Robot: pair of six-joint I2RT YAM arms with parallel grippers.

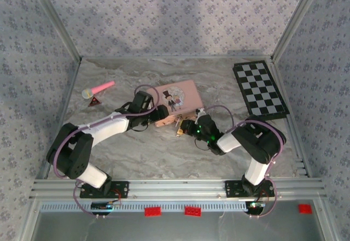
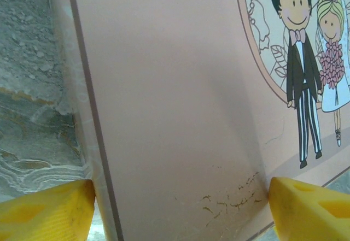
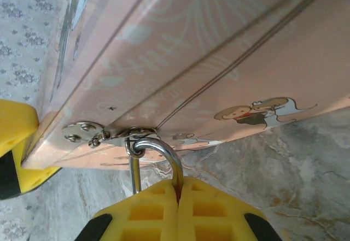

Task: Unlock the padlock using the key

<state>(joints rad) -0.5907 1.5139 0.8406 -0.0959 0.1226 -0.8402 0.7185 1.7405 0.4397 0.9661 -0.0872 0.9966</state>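
Two elbow-bent arms [image 1: 251,140], right claw [image 3: 178,192] pinching padlock [image 3: 176,164]

Pink box [image 2: 180,115]: smooth, satin-painted sheet metal, scuffed near 1 edge. Hasp [image 3: 82,129]: shiny riveted metal. Padlock shackle [image 3: 175,160]: polished, glossy grey metal. Tabletop [image 3: 284,164]: matt, marble-patterned.

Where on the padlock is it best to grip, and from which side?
I would grip the padlock by its body, coming from the side away from the pink box. Its shackle is threaded through the hasp on the box's wall, so only the body end hangs free; the right gripper is closed on the shackle.
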